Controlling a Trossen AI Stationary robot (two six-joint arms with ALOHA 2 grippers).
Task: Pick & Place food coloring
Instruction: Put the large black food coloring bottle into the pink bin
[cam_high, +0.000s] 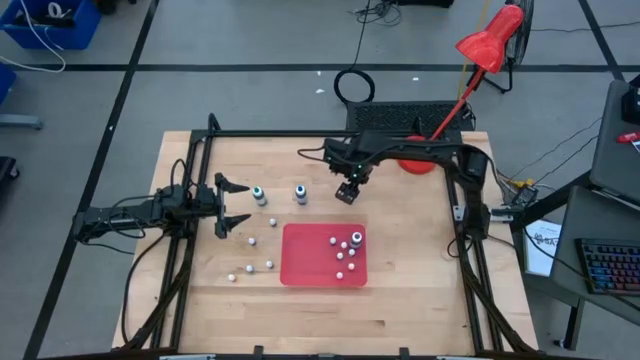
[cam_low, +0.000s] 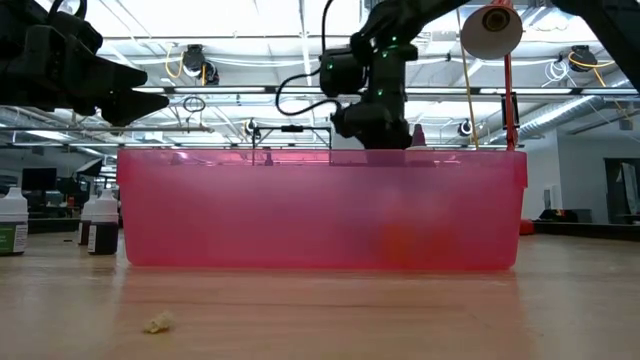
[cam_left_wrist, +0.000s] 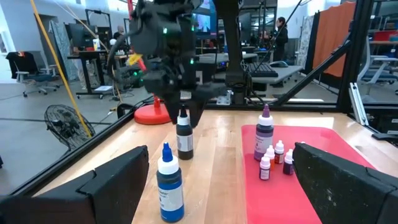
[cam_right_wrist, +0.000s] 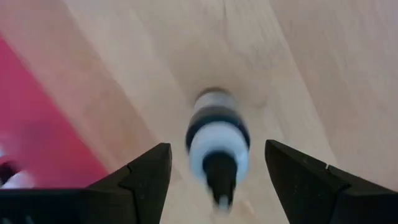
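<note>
Directly below open right jaws (cam_right_wrist: 217, 180): upright dropper bottle (cam_right_wrist: 217, 146), untouched.

Lab: workbenches (cam_left_wrist: 273, 68), exposed ceiling.

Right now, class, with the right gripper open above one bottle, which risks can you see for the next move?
1. The right gripper hangs open directly over the upright black-capped bottle; a slightly off-centre descent could tip this narrow bottle.
2. The blue-capped bottle stands nearby in front of the left gripper's open fingers, so either arm moving could knock it.
3. Small bottles already crowd the red mat; setting another down may topple them.
</note>
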